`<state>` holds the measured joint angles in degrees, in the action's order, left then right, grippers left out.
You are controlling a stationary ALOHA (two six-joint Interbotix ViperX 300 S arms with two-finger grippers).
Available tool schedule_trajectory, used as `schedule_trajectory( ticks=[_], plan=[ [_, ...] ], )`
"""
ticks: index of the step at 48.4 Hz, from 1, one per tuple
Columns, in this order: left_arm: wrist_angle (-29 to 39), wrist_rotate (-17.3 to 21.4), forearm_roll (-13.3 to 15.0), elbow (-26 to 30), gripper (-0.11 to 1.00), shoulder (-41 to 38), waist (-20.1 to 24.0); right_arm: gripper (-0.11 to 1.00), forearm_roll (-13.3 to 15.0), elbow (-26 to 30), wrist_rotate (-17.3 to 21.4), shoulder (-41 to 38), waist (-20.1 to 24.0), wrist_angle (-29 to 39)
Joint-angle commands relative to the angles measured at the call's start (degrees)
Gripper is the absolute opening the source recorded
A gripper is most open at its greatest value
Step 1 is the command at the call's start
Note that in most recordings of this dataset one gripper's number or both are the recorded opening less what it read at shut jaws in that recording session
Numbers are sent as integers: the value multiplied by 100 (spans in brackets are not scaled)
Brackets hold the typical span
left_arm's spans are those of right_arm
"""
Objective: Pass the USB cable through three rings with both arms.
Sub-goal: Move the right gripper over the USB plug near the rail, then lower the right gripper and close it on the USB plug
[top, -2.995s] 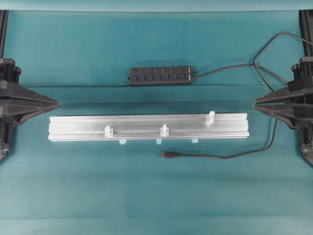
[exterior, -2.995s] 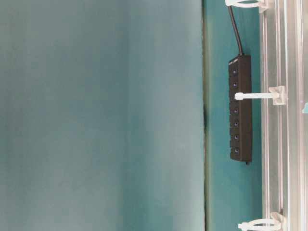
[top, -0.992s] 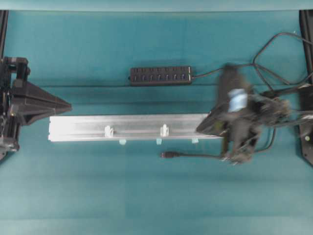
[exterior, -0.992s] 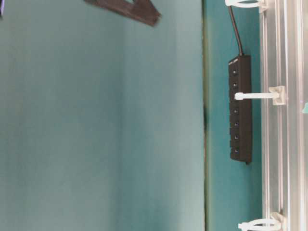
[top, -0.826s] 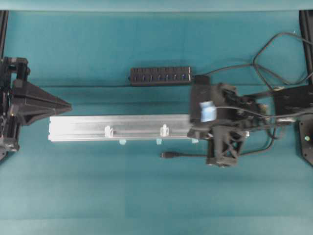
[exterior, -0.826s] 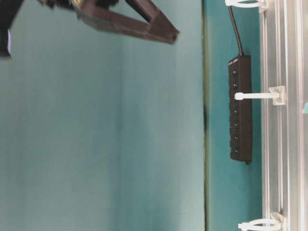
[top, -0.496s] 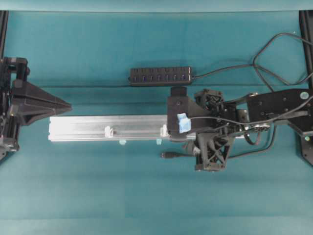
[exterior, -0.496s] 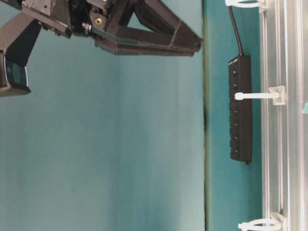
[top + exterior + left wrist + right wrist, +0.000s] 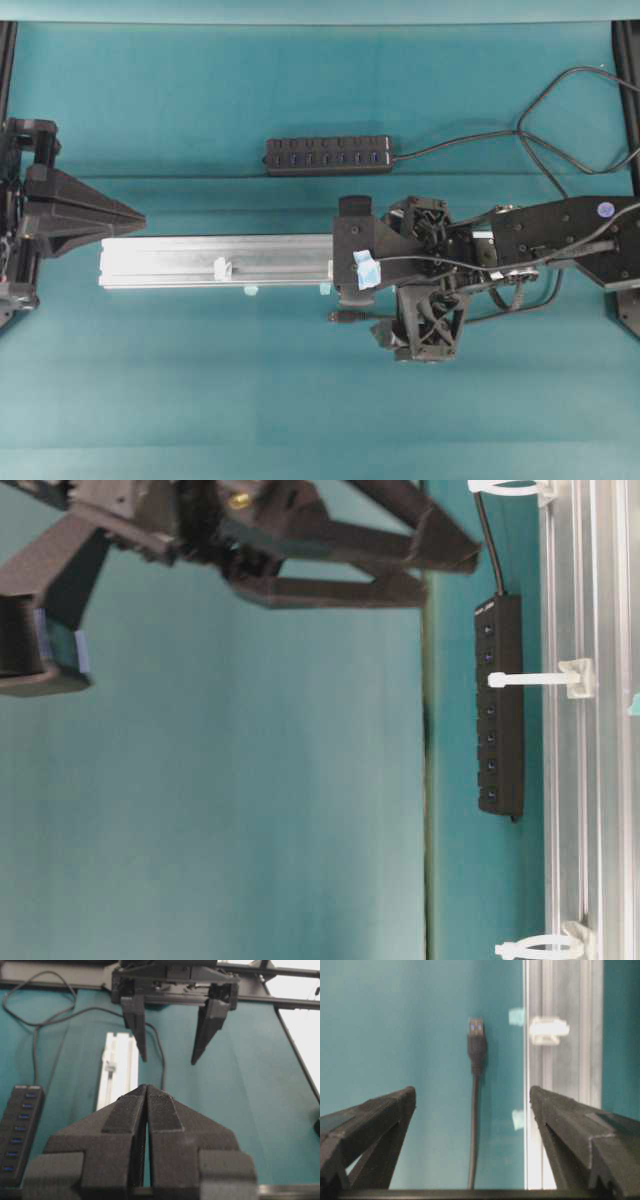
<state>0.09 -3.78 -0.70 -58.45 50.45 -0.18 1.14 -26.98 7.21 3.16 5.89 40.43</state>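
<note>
Right gripper [image 9: 472,1110] is spread wide over the cable [image 9: 475,1060], holding nothing, rail [image 9: 200,262] just beside. Left gripper [image 9: 146,1091] is pinched closed off the rail's left end. Only one ring [image 9: 222,269] shows in the overhead view.

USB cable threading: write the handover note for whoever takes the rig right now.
Left gripper: shut, empty, parked at the rail's left end.
Right gripper: open, empty, above the USB cable, jaws either side of it.
USB cable: flat on the cloth beside the rail, plug pointing left.
Rings: one shows overhead, the others are hidden by the right arm.
Done: nothing threaded.
Left: grasp the cable, pass all three rings.
</note>
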Motion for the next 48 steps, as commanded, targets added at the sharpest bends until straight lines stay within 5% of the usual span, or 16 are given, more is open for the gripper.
schedule_trajectory(
  ticks=[1,26,48],
  plan=[
    [-9,9,-9,158,3,-9,9,75,9,-70,70,-53,9,-53],
    [176,9,-9,149,3,-44,88,69,-26,-220,97,-668,18,-501],
    [176,18,-18,132,3,-44,105,69,-26,-316,615,-1116,9,-932]
  ],
)
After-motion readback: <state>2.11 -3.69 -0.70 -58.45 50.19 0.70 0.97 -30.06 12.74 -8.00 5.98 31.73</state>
